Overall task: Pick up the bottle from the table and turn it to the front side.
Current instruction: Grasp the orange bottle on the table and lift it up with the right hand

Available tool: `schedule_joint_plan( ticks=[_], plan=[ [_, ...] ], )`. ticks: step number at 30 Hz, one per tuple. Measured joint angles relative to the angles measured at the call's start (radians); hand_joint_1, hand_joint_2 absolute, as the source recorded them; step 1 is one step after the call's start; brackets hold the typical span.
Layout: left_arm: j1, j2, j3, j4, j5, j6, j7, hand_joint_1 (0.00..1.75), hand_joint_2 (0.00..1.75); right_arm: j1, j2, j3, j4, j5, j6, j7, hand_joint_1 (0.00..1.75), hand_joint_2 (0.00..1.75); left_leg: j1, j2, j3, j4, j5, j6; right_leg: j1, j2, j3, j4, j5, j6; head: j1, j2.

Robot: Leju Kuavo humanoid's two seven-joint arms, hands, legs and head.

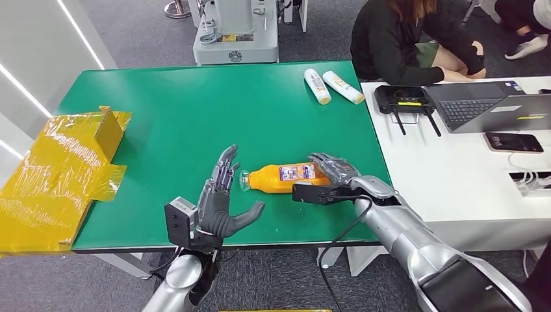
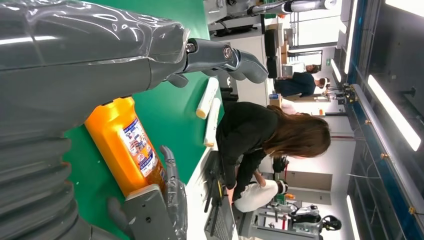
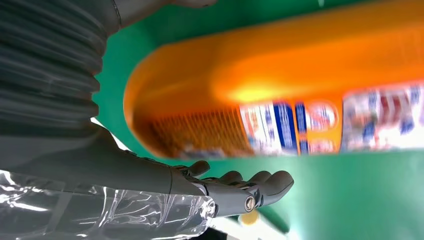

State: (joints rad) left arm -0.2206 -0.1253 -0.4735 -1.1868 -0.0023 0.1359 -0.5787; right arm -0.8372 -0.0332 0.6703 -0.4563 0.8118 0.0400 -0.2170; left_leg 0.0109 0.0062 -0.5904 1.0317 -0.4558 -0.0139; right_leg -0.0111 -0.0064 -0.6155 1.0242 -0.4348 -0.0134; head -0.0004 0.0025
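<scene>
Here, left hand (image 1: pixel 219 198) fingers spread, empty; right hand (image 1: pixel 334 174) fingers seemingly touching orange bottle (image 1: pixel 281 178), ungrasped.

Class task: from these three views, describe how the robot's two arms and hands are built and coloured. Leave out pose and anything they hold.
Both arms are silver metal tubes. The left hand and right hand are dark grey, with jointed fingers and thick grey thumbs. A black box-shaped camera sits at each wrist; a black cable hangs from the right one. The wrist views show grey ribbed covers under clear glossy plastic.

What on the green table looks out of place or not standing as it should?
The orange bottle lies on its side near the front edge, cap toward the left hand, base at the right hand. Two white tubes also lie flat at the far edge. Nothing looks spilled.
</scene>
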Motion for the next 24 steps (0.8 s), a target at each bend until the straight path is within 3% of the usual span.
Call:
schedule_joint_plan(
  ticks=[13, 16, 17, 20, 24],
  plan=[
    [0.009, 0.009, 0.008, 0.0, -0.016, 0.0, -0.005, 0.0, 1.75, -0.006, -0.012, 0.044, 0.026, -0.002, 0.011, -0.033, 0.02, 1.75, 0.0, 0.0, 0.001, 0.0, 0.0, 0.0, 0.0, 0.0, 0.0, 0.0, 0.0, 0.0, 0.0, 0.0],
    [0.009, 0.01, 0.017, 0.0, -0.016, 0.001, -0.01, 0.0, 1.75, -0.005, -0.022, 0.055, 0.026, 0.0, 0.011, -0.042, 0.42, 1.75, 0.0, 0.0, 0.001, 0.0, 0.0, 0.0, 0.0, 0.0, 0.0, 0.0, 0.0, 0.0, 0.0, 0.0],
    [0.009, 0.01, 0.02, 0.0, -0.015, 0.002, -0.013, 0.0, 1.75, -0.005, -0.027, 0.059, 0.026, 0.0, 0.011, -0.045, 0.79, 1.75, 0.0, 0.0, 0.001, 0.0, 0.0, 0.0, 0.0, 0.0, 0.0, 0.0, 0.0, 0.0, 0.0, 0.0],
    [0.01, 0.011, 0.028, 0.0, -0.012, 0.002, -0.017, 0.0, 1.75, -0.001, -0.046, 0.075, 0.021, 0.001, 0.009, -0.054, 1.56, 1.75, 0.0, 0.0, 0.001, 0.0, 0.0, 0.0, 0.0, 0.0, 0.001, 0.0, 0.0, 0.0, 0.0, 0.0],
    [0.016, 0.014, 0.039, 0.0, -0.009, 0.002, -0.018, 0.0, 1.75, 0.011, -0.073, 0.093, 0.008, 0.001, -0.002, -0.066, 1.63, 1.75, 0.0, 0.0, 0.001, 0.0, 0.0, 0.0, 0.0, 0.0, 0.001, 0.0, 0.0, 0.0, 0.0, 0.0]
  ],
)
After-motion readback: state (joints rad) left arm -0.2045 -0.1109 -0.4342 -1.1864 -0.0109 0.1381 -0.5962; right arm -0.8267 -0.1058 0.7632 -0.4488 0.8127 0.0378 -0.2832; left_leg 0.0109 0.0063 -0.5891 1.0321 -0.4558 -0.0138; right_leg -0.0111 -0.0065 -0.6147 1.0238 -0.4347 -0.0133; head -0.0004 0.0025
